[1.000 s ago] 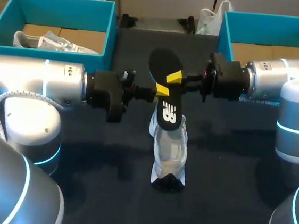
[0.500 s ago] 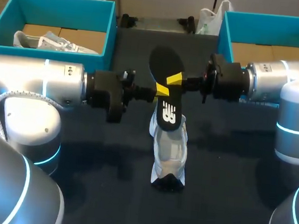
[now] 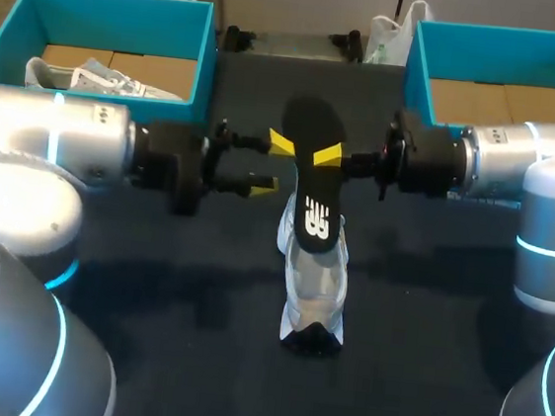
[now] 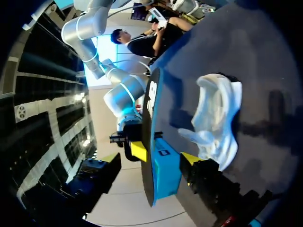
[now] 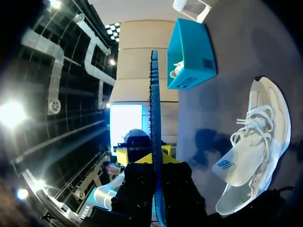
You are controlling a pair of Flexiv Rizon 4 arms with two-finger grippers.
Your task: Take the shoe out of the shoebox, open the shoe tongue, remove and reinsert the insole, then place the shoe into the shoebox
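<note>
**Change.** Half a second ago both end effectors sat on the insole. Now the left end effector has let go and drawn back toward its own side, and its arm has pulled back with it. The insole has tipped slightly and shifted a little toward the right arm. The shoe has not moved. We read this as the hand-over being complete, with the insole out of the shoe and carried by one arm. Reinsertion is the step ahead.

**Left end effector.** It is released, with the yellow tips spread apart and nothing gripped between them. The tips lie just beside the insole's near edge. In the left wrist view the insole stands edge-on ahead of the fingers. We cannot tell whether a tip grazes it.

**Right end effector**. It is clenched on the insole at mid-length. In the right wrist view the insole rises edge-on out of the closed fingers.

**Insole.** It is held clear of the table. One end is above the shoe's opening and the other points away toward the far edge.

**Shoe**. It rests upright on the table directly under the insole, and neither arm grips it.

**Further out.** The right shoebox sits behind the right arm. The left shoebox holds a second shoe.

**Judgement.** The shoe is unsecured, so it may slide when the insole is pushed in.
</note>
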